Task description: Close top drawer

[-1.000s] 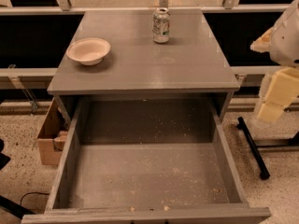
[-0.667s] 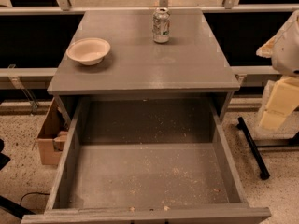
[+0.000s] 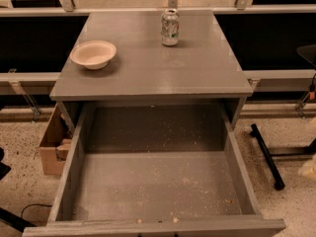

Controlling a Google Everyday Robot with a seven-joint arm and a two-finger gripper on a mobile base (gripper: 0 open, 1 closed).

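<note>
The top drawer of the grey cabinet stands pulled far out toward the camera. It is deep and empty, and its floor is speckled with crumbs. Its front panel lies along the bottom edge of the view, seen from above, with the handle hidden. My gripper is mostly out of view. Only its pale blurred fingertips show at the right edge, low down beside the drawer.
On the cabinet top stand a pale bowl at the left and a drink can at the back. A cardboard box sits on the floor to the left. A black stand leg lies to the right.
The pale arm that stood at the right edge beside the cabinet has moved mostly out of the frame to the right and down. The drawer has not moved.
</note>
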